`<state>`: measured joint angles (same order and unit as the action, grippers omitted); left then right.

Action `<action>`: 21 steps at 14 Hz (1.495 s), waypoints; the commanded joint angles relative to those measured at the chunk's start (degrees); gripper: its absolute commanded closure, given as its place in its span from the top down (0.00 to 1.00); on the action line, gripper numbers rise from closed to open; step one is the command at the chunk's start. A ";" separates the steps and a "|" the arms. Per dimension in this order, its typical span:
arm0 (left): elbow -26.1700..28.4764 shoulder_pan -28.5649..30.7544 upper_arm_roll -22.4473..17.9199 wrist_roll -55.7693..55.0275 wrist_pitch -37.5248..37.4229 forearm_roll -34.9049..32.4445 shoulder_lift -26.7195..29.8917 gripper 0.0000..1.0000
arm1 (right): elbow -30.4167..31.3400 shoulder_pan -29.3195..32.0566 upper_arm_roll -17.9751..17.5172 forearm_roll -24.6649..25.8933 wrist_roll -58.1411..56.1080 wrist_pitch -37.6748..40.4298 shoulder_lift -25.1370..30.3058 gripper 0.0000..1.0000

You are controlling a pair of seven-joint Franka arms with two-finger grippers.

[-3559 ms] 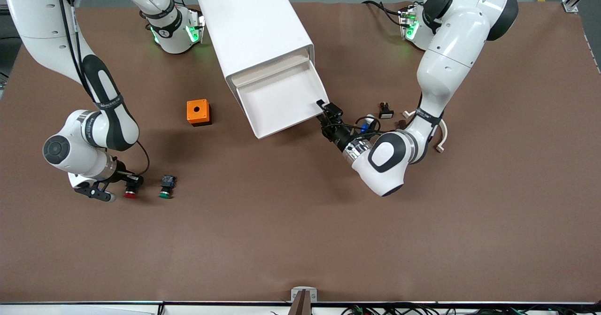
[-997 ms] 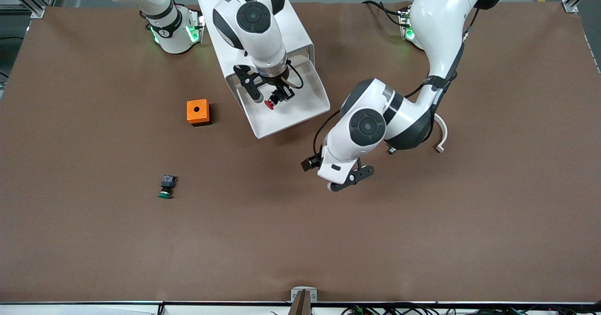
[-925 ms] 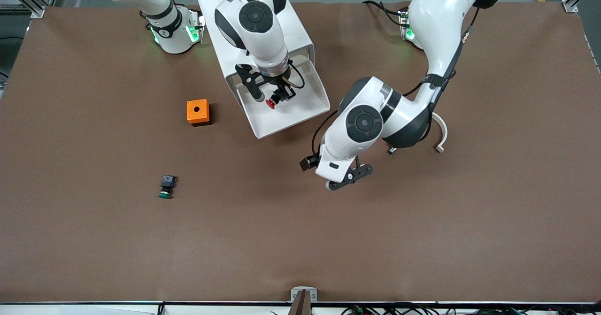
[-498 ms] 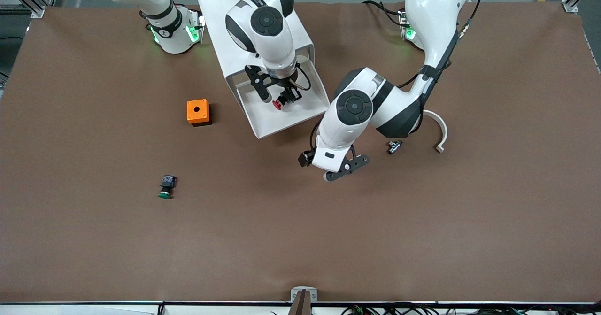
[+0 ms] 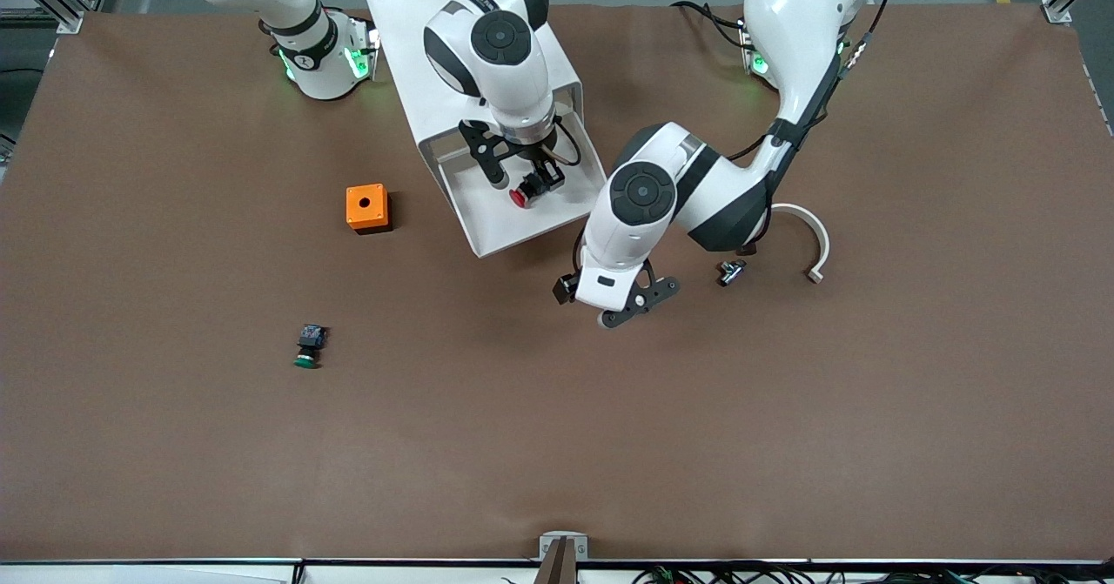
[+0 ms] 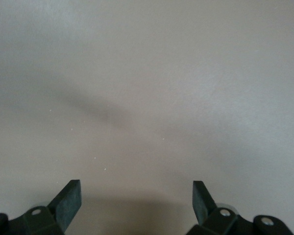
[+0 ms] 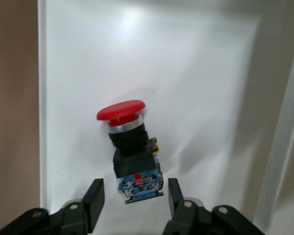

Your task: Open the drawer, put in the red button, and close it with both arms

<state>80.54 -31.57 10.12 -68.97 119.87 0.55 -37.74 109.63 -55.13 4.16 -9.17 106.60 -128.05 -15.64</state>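
Note:
The top drawer (image 5: 487,227) stands pulled out of the white cabinet (image 5: 461,44). The red button (image 5: 524,194) lies on the drawer's white floor (image 7: 196,98). My right gripper (image 5: 520,179) hangs just over it and is open. In the right wrist view the fingers of this gripper (image 7: 133,196) stand on either side of the button's (image 7: 130,147) blue rear block, with a gap on each side. My left gripper (image 5: 622,305) is open and empty, high over bare table nearer to the front camera than the drawer's front corner. The left wrist view shows this gripper (image 6: 135,196) over bare table.
An orange box with a hole (image 5: 366,207) sits beside the cabinet toward the right arm's end. A green-capped button (image 5: 307,346) lies nearer to the front camera. A small black part (image 5: 729,272) and a white curved piece (image 5: 814,240) lie toward the left arm's end.
My right gripper and the red button have shifted over the drawer toward the left arm's end. My left gripper has moved closer to the drawer's front corner.

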 commanded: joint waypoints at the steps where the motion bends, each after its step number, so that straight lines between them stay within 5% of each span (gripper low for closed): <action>1: 1.03 -1.65 -0.10 -3.88 0.98 -1.52 -0.32 1.00 | -2.04 0.02 0.76 -0.33 -3.82 0.43 0.25 1.00; 7: 1.90 -4.11 -0.10 -4.07 0.72 -1.43 -0.32 1.00 | -13.20 8.79 1.03 -0.15 -27.25 18.59 0.34 1.00; 12: 2.26 -5.42 -0.10 -4.24 -4.81 -1.43 0.47 1.00 | -15.84 18.81 1.20 0.64 -53.38 29.25 2.54 1.00; 21: 1.91 -5.96 1.39 -3.45 -5.87 -0.99 0.47 1.00 | -25.95 43.51 1.20 6.43 -97.06 47.09 4.91 1.00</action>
<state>81.79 -37.28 11.23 -72.04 114.78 0.54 -38.41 85.20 -15.40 6.71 -4.93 16.01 -83.10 -11.13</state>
